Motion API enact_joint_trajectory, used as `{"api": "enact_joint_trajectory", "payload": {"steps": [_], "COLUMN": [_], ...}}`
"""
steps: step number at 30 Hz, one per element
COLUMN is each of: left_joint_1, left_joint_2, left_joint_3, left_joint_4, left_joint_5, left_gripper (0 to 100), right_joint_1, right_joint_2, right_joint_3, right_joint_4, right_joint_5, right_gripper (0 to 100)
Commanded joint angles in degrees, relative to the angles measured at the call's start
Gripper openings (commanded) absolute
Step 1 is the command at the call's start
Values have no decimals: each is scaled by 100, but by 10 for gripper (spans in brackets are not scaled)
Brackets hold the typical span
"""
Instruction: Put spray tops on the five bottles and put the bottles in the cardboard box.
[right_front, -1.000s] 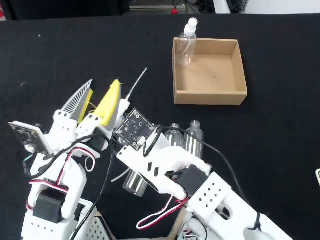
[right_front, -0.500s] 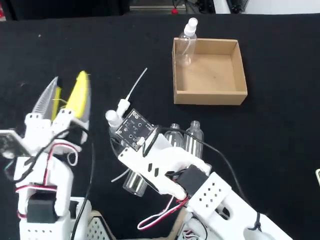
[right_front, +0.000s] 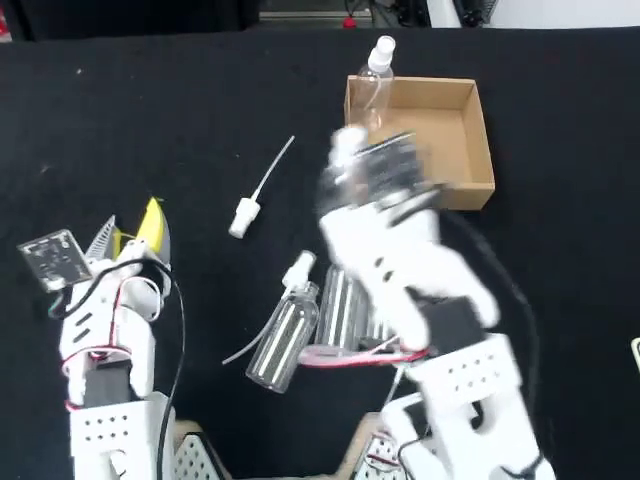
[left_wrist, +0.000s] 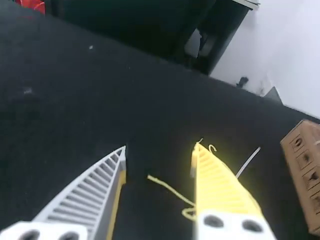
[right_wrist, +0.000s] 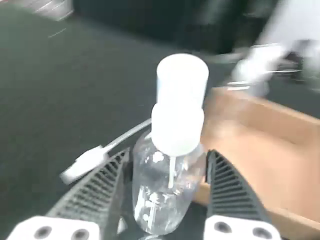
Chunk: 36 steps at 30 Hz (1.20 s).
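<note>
Drawn back to the near left, the left gripper (left_wrist: 159, 149) stands half open, holding nothing. Beyond it an uncapped bottle (right_front: 283, 335) lies on the table (right_front: 100, 100) near a loose spray top (right_front: 243, 215). Farther off, the right gripper (right_wrist: 167, 154), swung to the cardboard box (right_front: 483, 140), clamps a capped bottle (right_wrist: 170, 190)

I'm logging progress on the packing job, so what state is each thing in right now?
held bottle: upright, spray top on, near the box.
right hand: shut on held bottle.
cardboard box: open, one bottle inside.
boxed bottle: upright in a corner, spray top on.
lying bottle: on its side on the table, spray top off.
loose spray top: lying on the table, unattached.
left hand: open, empty.
</note>
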Motion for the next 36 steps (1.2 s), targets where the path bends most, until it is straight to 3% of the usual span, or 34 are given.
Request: {"api": "enact_joint_trajectory", "payload": {"steps": [1,5,23,36], "left_joint_1": [-84,-48,110,110], "left_joint_2": [-62,-62,-44,-18], "left_joint_3": [312,374,435,435], "left_joint_4": [-651,-642,-229,-229], "left_joint_5": [-62,-26,-70,-70], "left_gripper": [202,202,202,202], "right_joint_1": [1802,2470,2497,2497], "right_joint_2": [-207,-13,4866,7037], "right_joint_3": [-848,-1015,-3371,-4251], "right_joint_4": [-149,-853,-2435,-4070], "right_joint_5": [-211,-229,-589,-589], "right_gripper": [173,173,172,172]}}
